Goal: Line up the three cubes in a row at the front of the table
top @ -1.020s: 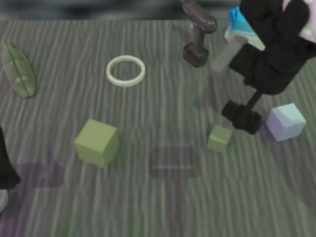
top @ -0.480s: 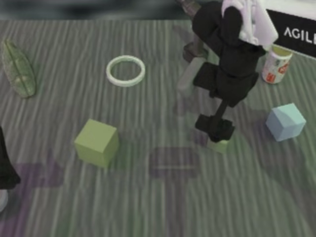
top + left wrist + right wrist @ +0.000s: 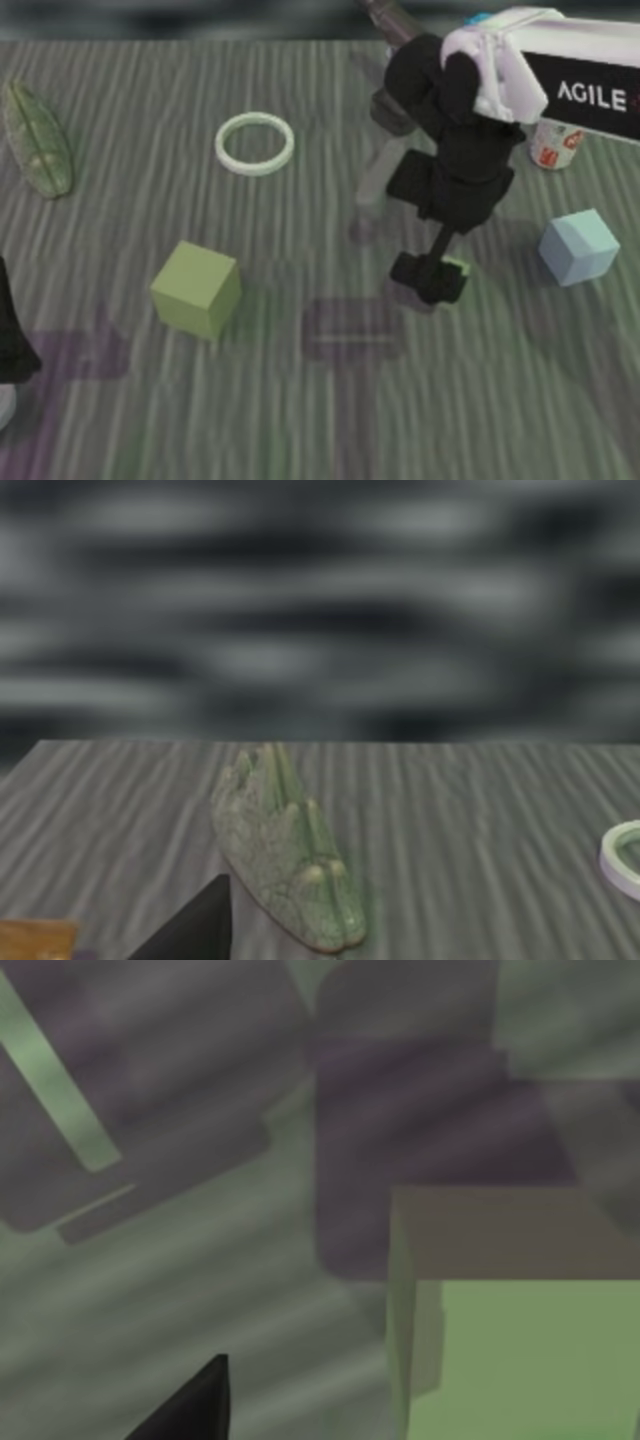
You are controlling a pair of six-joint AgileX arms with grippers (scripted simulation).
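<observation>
— Top view, item one?
— Right claw point(image 3: 428, 277) low over the small green cube point(image 3: 456, 268); grip unclear. Big olive cube point(image 3: 196, 289) left of centre, pale blue cube point(image 3: 578, 246) at right, on the table point(image 3: 300, 420).
— Left wrist view?
— Leaf point(image 3: 285, 845), ring point(image 3: 624, 852).
— Right wrist view?
— Small green cube point(image 3: 520, 1360) close; one claw fingertip point(image 3: 195, 1405) beside it.

Greens and a pale blue on streaky grey

Olive-green large cube point(image 3: 196, 288), darker green small cube point(image 3: 520, 1340), lavender-blue cube point(image 3: 578, 246); the table point(image 3: 300, 420) shows grey wood-grain with faint purple patches; pale ring point(image 3: 254, 143); mottled green leaf point(image 3: 285, 848).
</observation>
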